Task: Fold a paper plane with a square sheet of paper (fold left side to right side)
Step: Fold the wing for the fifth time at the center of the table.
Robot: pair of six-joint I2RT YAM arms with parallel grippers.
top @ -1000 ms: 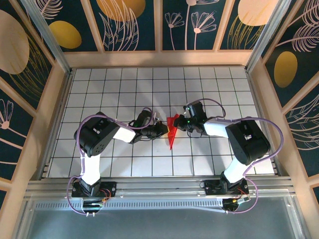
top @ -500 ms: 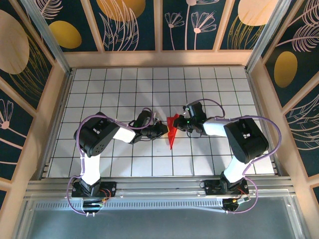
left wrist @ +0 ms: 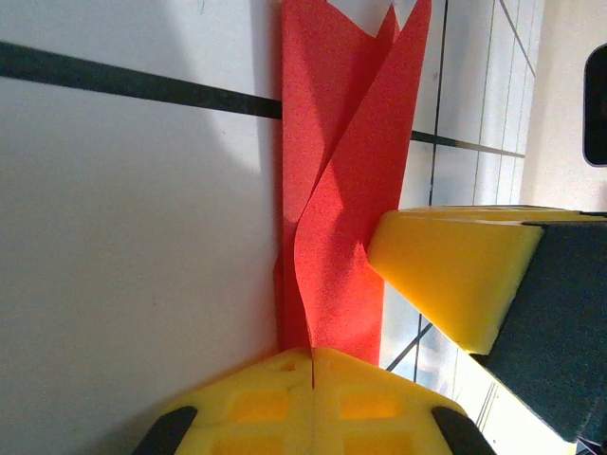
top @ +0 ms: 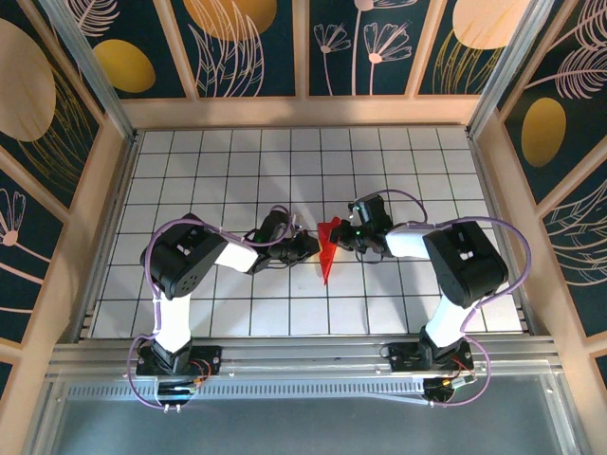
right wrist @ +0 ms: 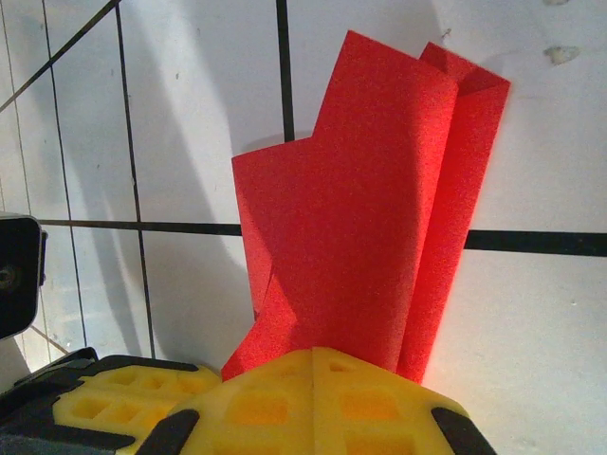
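Evidently the sheet of paper (top: 327,249), a narrow creased red shape, lies near the middle of the table (top: 237,161), well apart from every edge. The left gripper (top: 305,248) and right gripper (top: 343,234) meet it from opposite sides, each with jaws together at a layer. Probably one steadies it while the other works a flap. Whether they pinch or merely press, I cannot tell.

Top external: fixed high above and behind the arm bases (top: 175,360), looking down on the whole tiled table (top: 209,161). Left wrist, right wrist: very close, low over the tiles, facing inward. Shared by all: folded red paper (top: 327,248).
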